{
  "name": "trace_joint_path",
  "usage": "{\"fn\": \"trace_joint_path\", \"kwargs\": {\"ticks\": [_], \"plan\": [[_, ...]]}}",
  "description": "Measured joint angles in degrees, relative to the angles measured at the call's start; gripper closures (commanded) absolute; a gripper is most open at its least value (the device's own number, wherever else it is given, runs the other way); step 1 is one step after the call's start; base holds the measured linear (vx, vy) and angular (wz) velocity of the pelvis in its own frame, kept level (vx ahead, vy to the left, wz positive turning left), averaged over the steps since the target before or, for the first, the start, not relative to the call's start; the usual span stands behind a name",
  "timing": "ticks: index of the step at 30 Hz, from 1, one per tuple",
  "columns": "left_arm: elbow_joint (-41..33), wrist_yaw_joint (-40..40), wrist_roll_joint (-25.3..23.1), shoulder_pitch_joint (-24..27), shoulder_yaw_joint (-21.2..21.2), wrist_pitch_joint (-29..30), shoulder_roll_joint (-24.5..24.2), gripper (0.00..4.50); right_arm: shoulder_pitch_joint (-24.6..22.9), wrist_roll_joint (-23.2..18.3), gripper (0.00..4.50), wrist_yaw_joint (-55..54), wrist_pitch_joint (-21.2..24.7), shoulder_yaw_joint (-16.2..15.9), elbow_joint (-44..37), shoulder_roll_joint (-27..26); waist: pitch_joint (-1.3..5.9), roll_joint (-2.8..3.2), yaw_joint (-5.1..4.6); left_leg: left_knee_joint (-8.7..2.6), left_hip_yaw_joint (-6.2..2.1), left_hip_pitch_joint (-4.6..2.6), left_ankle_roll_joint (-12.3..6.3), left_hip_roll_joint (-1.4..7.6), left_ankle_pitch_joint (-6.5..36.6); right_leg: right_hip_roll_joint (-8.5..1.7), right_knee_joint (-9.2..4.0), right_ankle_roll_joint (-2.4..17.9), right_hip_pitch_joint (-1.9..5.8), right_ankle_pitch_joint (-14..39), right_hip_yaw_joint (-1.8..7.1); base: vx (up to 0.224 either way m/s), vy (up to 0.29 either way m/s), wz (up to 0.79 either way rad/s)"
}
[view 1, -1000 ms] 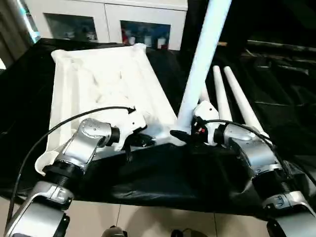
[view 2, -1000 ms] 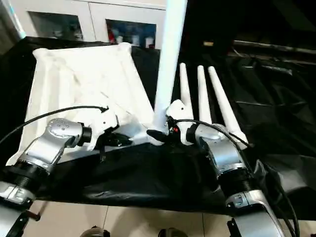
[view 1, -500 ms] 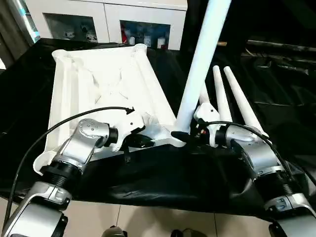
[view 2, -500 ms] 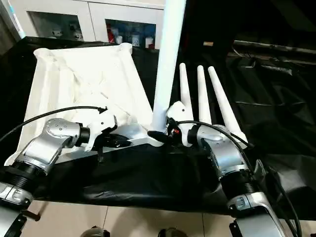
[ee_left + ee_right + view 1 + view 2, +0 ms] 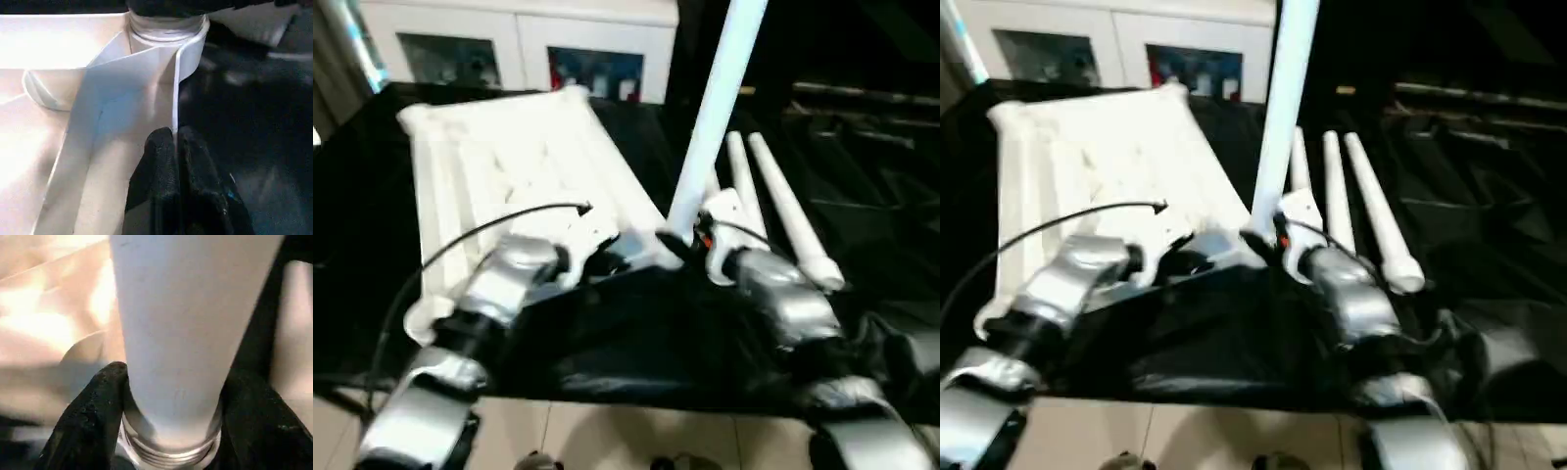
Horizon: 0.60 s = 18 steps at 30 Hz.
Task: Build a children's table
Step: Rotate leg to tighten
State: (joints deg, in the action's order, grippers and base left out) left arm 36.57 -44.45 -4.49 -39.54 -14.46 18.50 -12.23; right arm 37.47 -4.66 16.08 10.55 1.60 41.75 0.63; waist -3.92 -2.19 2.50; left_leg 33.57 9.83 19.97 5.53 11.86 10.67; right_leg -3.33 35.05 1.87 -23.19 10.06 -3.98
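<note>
Now, left pincer [image 5: 175, 161]: clenched on thin rim of white ribbed plastic tabletop [image 5: 499, 166].
Right pincer [image 5: 168, 416]: grasping upright white tapered leg [image 5: 710, 127], at corner socket [image 5: 166, 34].
Spare legs [image 5: 773, 206]: lying on black-draped surface [image 5: 862, 196].

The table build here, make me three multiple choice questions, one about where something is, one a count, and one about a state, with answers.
1. Where does the upright leg stand?
A. In the tabletop's near right corner socket
B. Flat on the black cloth
C. In the far left corner

2. How many spare legs lie on the black cloth to the right of the tabletop?
A. One
B. Three
C. Five

3. What is the left gripper doing?
A. Hanging open above the cloth
B. Pinching the tabletop's thin rim
C. Holding a leg

Answers:
1 A: the leg rises from the near right corner, and the right wrist view shows its threaded base between the right gripper's fingers.
2 B: three tapered white legs lie side by side there.
3 B: the left wrist view shows both black fingers closed on the white rim.
</note>
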Motion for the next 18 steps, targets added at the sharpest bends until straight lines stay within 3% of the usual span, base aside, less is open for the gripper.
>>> {"fn": "trace_joint_path", "kwargs": {"ticks": [5,6,7,12,16,18], "plan": [[0.92,2.08,-0.61,-0.67,0.01,0.46,1.49,4.5,1.7,0.54,1.94,-3.54,-1.42,0.99,2.93,-1.15,0.18,-0.23,0.05,0.0,0.0,0.02,0.0,-0.01,0.0,0.0,-0.02,-0.02,0.02,-0.02,0.02,0.0,0.0,0.0],[0.94,2.11,-0.72,-0.68,0.0,0.42,1.5,4.5,1.88,0.55,1.4,-3.55,-1.92,1.14,3.36,-1.24,0.2,-0.26,0.03,0.0,0.0,0.04,0.0,-0.01,0.0,0.0,-0.02,-0.02,0.03,-0.02,0.02,0.0,0.0,0.0],[0.96,2.16,-0.78,-0.73,0.0,0.38,1.5,4.5,2.11,0.55,1.26,-3.55,-2.16,1.39,3.71,-1.34,0.21,-0.26,0.01,-0.01,0.0,0.04,0.0,-0.01,0.0,0.0,-0.01,-0.01,0.03,-0.02,0.02,0.0,0.0,0.0],[0.97,2.05,-0.86,-0.76,0.0,-0.26,1.09,4.5,2.99,0.76,1.05,-2.64,-4.0,1.43,5.31,-1.68,0.18,-0.22,-0.26,-0.06,0.01,0.09,0.0,-0.01,0.0,0.01,-0.02,-0.02,-0.04,-0.02,0.02,0.0,0.0,0.0],[0.66,-0.46,-0.34,-0.44,0.04,-1.18,-0.36,4.5,2.74,0.89,1.05,3.06,-4.38,-0.19,4.94,0.4,0.15,-0.18,-0.58,-0.11,0.02,0.11,0.0,0.0,0.0,0.02,-0.02,-0.01,-0.07,-0.03,0.02,0.0,0.0,0.0],[-0.81,-2.49,-0.18,0.6,0.03,-1.97,-2.02,4.5,0.86,1.19,1.05,8.78,-3.91,-2.58,1.95,3.22,0.15,-0.16,-0.46,-0.23,0.02,0.12,0.0,-0.01,0.0,0.03,-0.04,0.14,-0.1,-0.11,0.02,0.0,0.0,0.0]]}}
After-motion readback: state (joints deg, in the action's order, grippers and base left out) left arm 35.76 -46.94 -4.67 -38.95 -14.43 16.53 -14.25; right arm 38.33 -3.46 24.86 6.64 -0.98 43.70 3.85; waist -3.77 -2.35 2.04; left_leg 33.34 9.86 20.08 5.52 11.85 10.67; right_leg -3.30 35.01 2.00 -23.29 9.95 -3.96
